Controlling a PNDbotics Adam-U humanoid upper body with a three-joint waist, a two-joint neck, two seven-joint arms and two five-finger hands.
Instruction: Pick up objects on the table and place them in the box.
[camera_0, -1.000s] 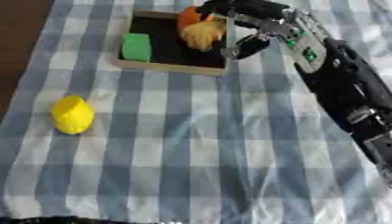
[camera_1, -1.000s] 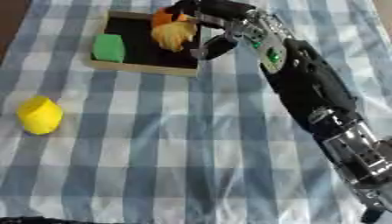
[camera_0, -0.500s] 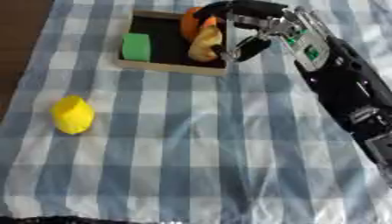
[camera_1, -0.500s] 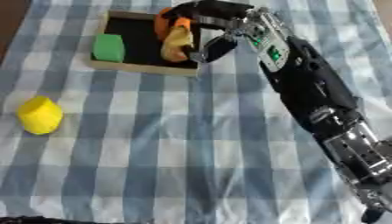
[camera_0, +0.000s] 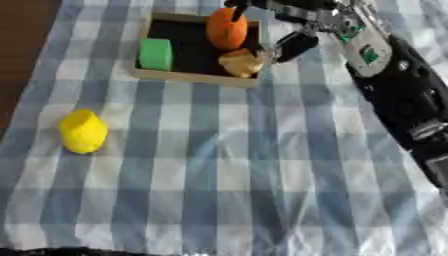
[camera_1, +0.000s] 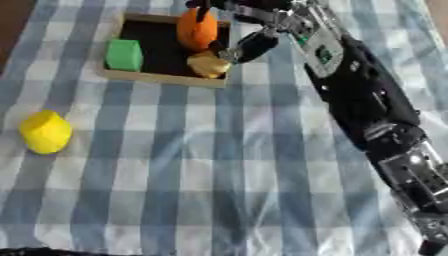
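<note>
The robot's right hand (camera_0: 293, 30) hangs over the far right corner of a shallow wooden box (camera_0: 188, 77) that sits near the far edge of a table covered by a blue-and-white checked cloth (camera_0: 227, 170). The hand's fingers are spread and relaxed above the box, holding nothing, and its thumb (camera_0: 293, 46) points down just beside the box's right wall. Inside the dark-floored box lie three things: a green block (camera_0: 157, 54) against the left side, an orange rounded object (camera_0: 227, 29) at the far right, and a tan, lumpy object (camera_0: 241, 62) in the near right corner, just below the orange one and close to the thumb. Whether the fingertips touch the orange object cannot be told from either view. The black forearm (camera_1: 363, 100), with silver fittings and a small green mark, runs from the near right edge of the table up toward the box. A yellow blocky, flat-topped object (camera_0: 82, 131) lies alone on the cloth near the left edge of the tabletop, well apart from the box and the hand. A strip of dark brown surface (camera_0: 22, 45) shows beyond the cloth's far left corner.
</note>
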